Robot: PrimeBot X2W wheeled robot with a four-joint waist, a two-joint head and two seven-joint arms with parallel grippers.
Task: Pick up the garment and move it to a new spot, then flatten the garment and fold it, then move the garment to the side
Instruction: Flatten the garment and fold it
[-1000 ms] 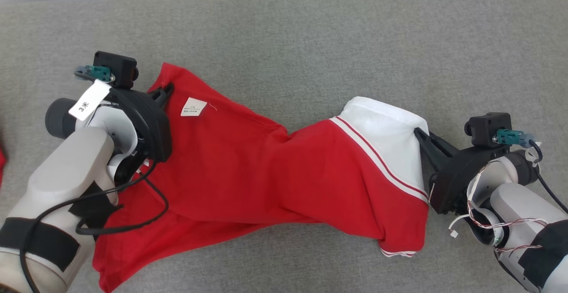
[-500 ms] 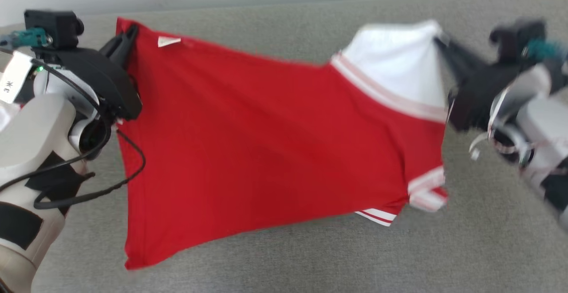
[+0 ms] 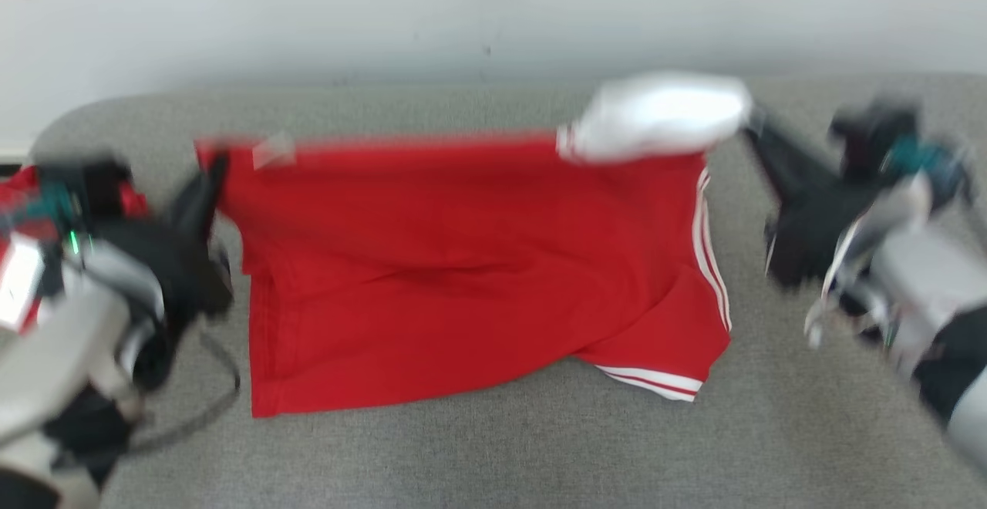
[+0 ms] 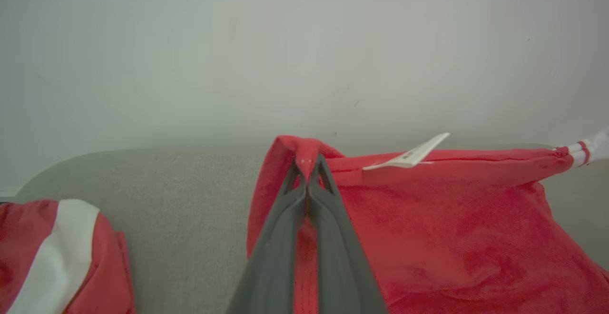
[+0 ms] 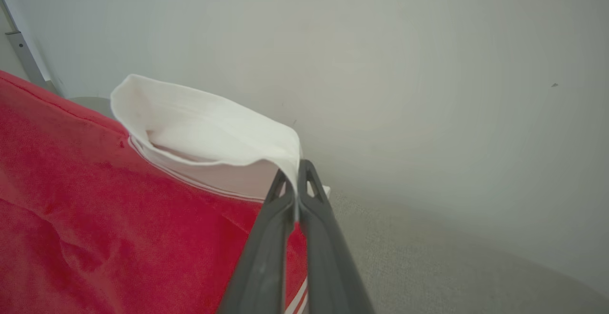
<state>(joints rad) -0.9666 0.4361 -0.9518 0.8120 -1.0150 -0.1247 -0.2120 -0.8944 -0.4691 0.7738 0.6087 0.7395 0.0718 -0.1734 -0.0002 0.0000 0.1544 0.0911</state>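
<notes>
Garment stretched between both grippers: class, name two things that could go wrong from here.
1. The left gripper pinches only a small fold of the garment, and the right gripper only the edge of its white panel; either might slip.
2. The striped sleeve hangs crumpled at the bottom, so it may land creased.

Red shirt (image 3: pixel 463 278) stretched across the middle of the grey counter (image 3: pixel 493 455), clamped at its top corners by left gripper (image 3: pixel 207 177) and right gripper (image 3: pixel 759 129). It blocks the centre span, and its lower part lies on the surface.
Wall (image 3: pixel 463 15) close behind the far edge; narrow bare strip there.
Second red-and-white garment (image 4: pixel 57 257) heaped at the left corner, beside the left arm.
Open: a broad bare band in front of the shirt, full width, and a bare patch right of the sleeve, up to the right arm.
Head view blurred.
</notes>
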